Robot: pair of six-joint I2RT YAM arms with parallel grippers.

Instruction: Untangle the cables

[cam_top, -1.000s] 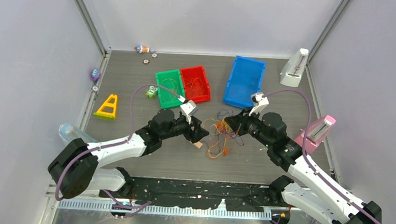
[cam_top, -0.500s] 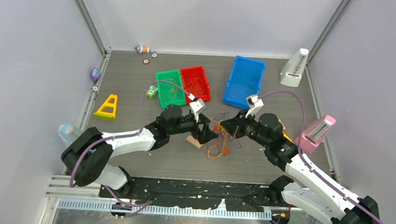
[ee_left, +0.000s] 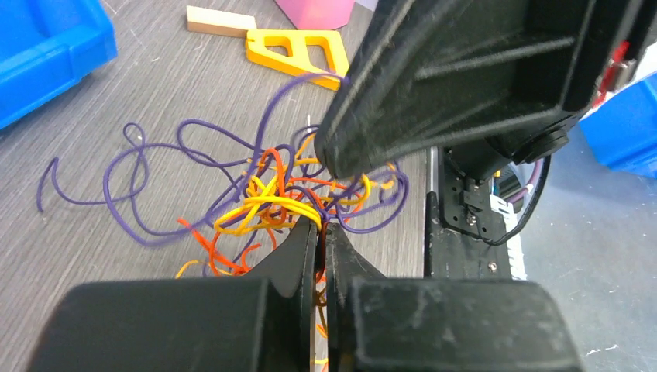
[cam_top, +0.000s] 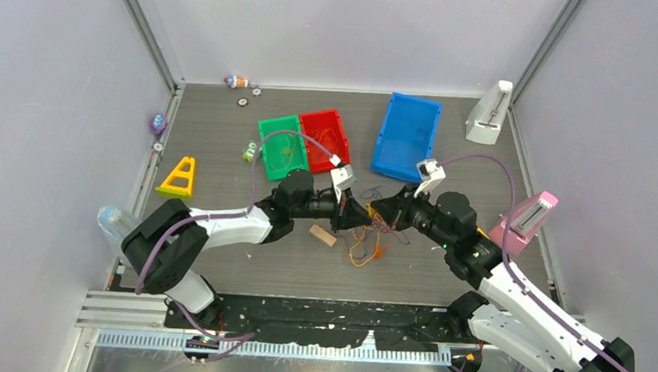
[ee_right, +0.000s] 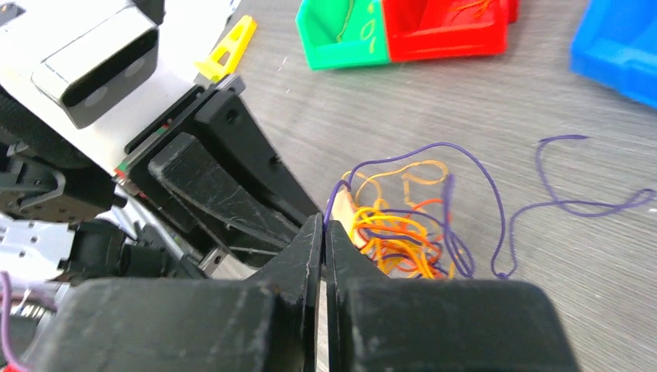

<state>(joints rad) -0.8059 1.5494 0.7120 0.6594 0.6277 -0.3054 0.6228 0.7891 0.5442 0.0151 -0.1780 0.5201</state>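
- Top external: the two arms reach in from either side and meet at the middle of the desk [cam_top: 224, 149]. The left end effector [cam_top: 361, 217] and the right end effector [cam_top: 378, 212] stand tip to tip over the cables [cam_top: 364, 233]. The yellow, orange and purple tangle lies under and just in front of the tips, with an orange loop trailing toward the near edge. A tan block [cam_top: 322, 235] lies just left of the tangle. Behind stand a green bin [cam_top: 263, 143] touching a red bin [cam_top: 344, 144], and a blue bin [cam_top: 406, 135] apart to the right. A yellow frame [cam_top: 173, 191] sits well off to the left.
- Left wrist: the left end effector [ee_left: 319, 226] is drawn in to a thin slit. A bunch of yellow strands from the cables [ee_left: 267, 205] runs straight into its tips, with orange showing inside the gap, so it is pinching the tangle. Purple loops spread left over the desk. The right end effector [ee_left: 337, 151] comes down from above with its tip just above the same knot. A corner of the blue bin [ee_left: 46, 39] shows at the upper left.
- Right wrist: the right end effector [ee_right: 324, 223] is pressed narrow. A purple strand leads into its slit, and the knot of cables [ee_right: 395, 232] is bunched just right of the tips. The left end effector [ee_right: 287, 209] points in from the left, nearly touching. The green bin [ee_right: 349, 56], red bin [ee_right: 442, 43] and yellow frame [ee_right: 228, 46] lie beyond.
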